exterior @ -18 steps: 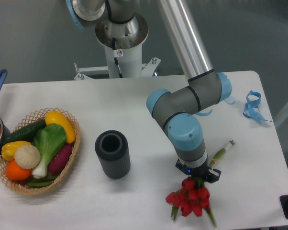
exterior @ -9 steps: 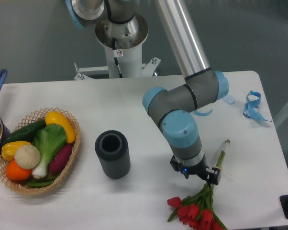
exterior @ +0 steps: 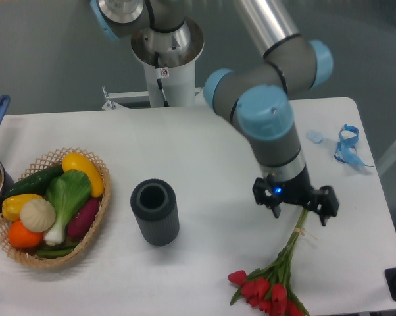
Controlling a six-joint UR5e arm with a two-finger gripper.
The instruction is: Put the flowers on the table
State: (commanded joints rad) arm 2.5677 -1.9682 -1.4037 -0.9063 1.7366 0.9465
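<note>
I read no labels; my gripper hangs spread, empty, above red tulips lying on the table.

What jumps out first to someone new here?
The red flowers lying flat near the front right edge of the white table, with the gripper high above their stems, jaws open. Next, a wicker basket of vegetables at the left and a dark ribbed cup mid-table.
</note>
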